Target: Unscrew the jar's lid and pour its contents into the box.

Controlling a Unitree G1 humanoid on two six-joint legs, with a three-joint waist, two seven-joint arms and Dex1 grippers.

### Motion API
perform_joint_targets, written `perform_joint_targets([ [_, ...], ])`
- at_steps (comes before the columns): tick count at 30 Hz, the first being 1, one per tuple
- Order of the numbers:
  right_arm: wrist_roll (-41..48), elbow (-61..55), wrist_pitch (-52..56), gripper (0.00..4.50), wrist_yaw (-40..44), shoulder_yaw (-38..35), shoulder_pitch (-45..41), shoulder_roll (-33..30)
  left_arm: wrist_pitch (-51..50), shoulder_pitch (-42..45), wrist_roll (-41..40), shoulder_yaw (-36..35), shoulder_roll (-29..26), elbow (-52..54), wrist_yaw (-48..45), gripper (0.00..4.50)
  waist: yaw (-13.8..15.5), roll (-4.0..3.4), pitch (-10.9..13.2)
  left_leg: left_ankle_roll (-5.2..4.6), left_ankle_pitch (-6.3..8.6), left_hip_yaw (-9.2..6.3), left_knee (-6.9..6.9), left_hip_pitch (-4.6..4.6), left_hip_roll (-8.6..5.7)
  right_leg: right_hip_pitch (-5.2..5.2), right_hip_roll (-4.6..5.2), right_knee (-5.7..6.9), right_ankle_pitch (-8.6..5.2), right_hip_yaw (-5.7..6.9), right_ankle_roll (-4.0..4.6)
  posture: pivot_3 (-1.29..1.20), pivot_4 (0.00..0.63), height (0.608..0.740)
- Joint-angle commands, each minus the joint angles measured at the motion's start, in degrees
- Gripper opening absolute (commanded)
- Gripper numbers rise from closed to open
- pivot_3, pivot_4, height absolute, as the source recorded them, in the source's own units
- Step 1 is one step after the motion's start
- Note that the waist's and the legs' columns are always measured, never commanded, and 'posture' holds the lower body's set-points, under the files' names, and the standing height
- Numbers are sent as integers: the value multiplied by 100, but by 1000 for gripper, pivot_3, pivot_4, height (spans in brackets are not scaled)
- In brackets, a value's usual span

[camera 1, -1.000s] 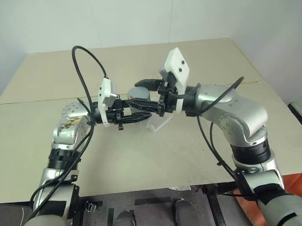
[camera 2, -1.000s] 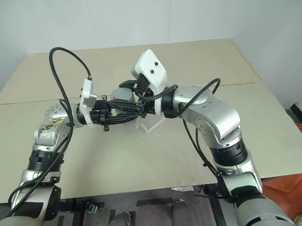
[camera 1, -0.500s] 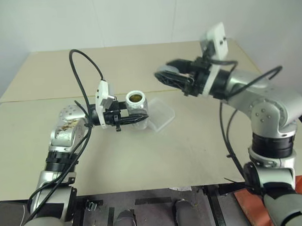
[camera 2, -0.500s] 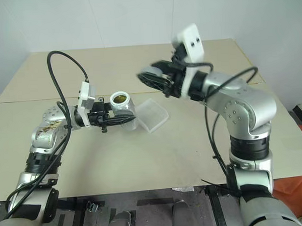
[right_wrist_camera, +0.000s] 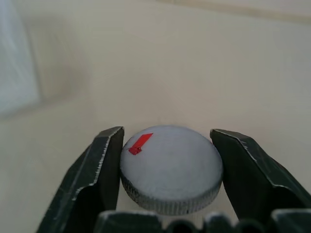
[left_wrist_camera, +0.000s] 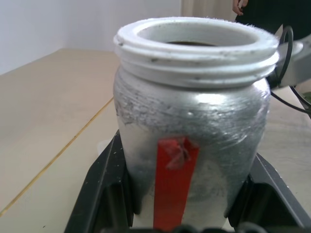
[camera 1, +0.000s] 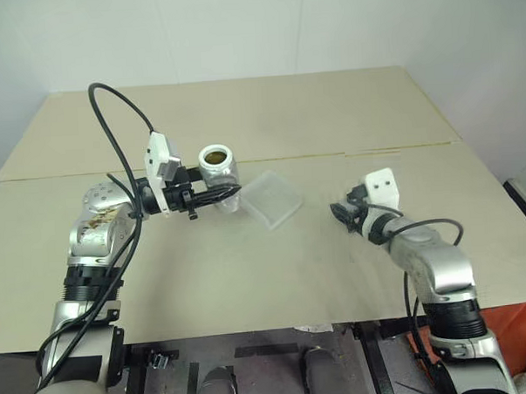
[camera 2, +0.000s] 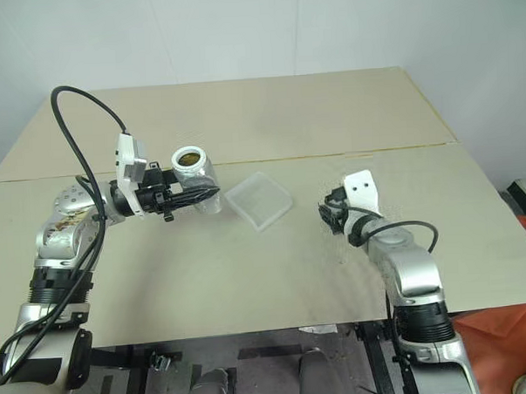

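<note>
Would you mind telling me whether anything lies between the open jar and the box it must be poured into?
Nothing visible does. The jar, held in the left gripper, sits right beside the box, with bare table between them. The lid is off, away at the right gripper.

A beige table (camera 1: 275,275) carries the clear box (camera 1: 273,198).

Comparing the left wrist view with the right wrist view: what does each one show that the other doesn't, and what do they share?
Left wrist view: the open jar, its threaded white mouth uncovered and a red strip down its side, clamped by the left gripper. Right wrist view: the grey lid with its small red mark, held between the right gripper fingers. Both share the beige table.
</note>
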State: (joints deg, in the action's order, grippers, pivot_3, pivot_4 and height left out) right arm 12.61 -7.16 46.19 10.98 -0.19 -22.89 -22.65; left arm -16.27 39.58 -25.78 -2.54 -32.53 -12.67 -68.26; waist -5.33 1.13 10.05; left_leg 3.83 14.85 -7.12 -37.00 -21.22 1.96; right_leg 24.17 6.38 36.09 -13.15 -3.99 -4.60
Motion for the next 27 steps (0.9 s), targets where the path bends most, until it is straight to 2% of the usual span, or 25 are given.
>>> perform_joint_targets([
  [1, -64, -313, 228, 4407, 76, -17, 58, -116, 136, 56, 69, -90, -24, 142, 162, 1929, 4, 0, 0, 0, 0, 1, 0, 2, 0, -2, 0, 0, 0, 0, 0, 0, 150, 740],
  [4, 207, -838, 578, 4485, 478, -205, 70, -453, 499, 98, 388, -17, 64, 115, 477, 1929, 24, 0, 0, 0, 0, -1, 0, 6, 0, -4, -1, 1, 0, 0, 0, 0, 150, 740],
  [7, 933, -1459, 1256, 4485, 1165, -585, -156, -906, 1500, 251, 1261, 190, 252, -208, 1263, 1929, 92, 0, 1, 0, 0, -1, -1, 2, -1, -5, 0, -4, 0, 0, 0, 0, 150, 740],
  [10, 1732, -1774, 2007, 4485, 1719, -856, -560, -1209, 3065, 686, 2907, 653, 409, -1165, 2963, 1929, 149, 1, 0, 0, 0, 0, -2, 7, -1, -8, -1, -4, 2, 1, 1, 0, 150, 740],
  [11, 1965, -1865, 2171, 4485, 1914, -875, -712, -1318, 3776, 1018, 4033, 1179, 205, -1708, 3960, 1929, 165, 2, 1, 0, 0, 0, -3, 8, 0, -10, -1, -4, 3, 1, 2, 0, 150, 740],
  [12, 2111, -1913, 2273, 4485, 2032, -877, -814, -1393, 4283, 1271, 4825, 1562, 54, -2139, 4678, 1929, 179, 3, 1, 0, 0, -1, -3, 10, 0, -13, -2, -7, 3, 2, 2, 0, 150, 740],
  [14, 2389, -1937, 2476, 4485, 2221, -859, -1064, -1497, 4934, 1993, 6535, 2566, -202, -3006, 6534, 1929, 193, 5, 2, 0, 0, -1, -3, 4, -3, -12, -1, -14, 4, 2, -1, 0, 150, 740],
  [17, 2726, -1980, 2501, 4485, 2696, -683, -1367, -1781, 4741, 3145, 8714, 4207, -49, -4077, 9231, 1929, 289, 7, 4, -1, 0, -1, -4, -12, -12, -4, 6, -21, 8, 3, -10, 0, 150, 740],
  [20, 2887, -2024, 2439, 4485, 2929, -598, -1465, -1954, 4153, 3708, 9899, 5266, 298, -4828, 10796, 1929, 371, 6, 4, -1, 1, -1, -6, -26, -16, -3, 10, -14, 12, 5, -20, 0, 150, 740],
  [23, 2920, -2010, 2409, 4485, 2906, -543, -1524, -1954, 3699, 4018, 10543, 5932, 684, -5324, 11666, 1929, 430, 7, 4, -2, 1, 0, -6, -38, -16, 4, 10, -14, 13, 6, -24, 0, 150, 740],
  [27, 2967, -2035, 2426, 4485, 2721, -572, -1566, -1814, 3369, 4083, 10962, 6493, 1022, -5765, 12003, 1929, 425, 9, 5, 1, 0, 1, -6, -56, -16, 26, 10, -4, 13, 6, -23, 0, 150, 740],
])
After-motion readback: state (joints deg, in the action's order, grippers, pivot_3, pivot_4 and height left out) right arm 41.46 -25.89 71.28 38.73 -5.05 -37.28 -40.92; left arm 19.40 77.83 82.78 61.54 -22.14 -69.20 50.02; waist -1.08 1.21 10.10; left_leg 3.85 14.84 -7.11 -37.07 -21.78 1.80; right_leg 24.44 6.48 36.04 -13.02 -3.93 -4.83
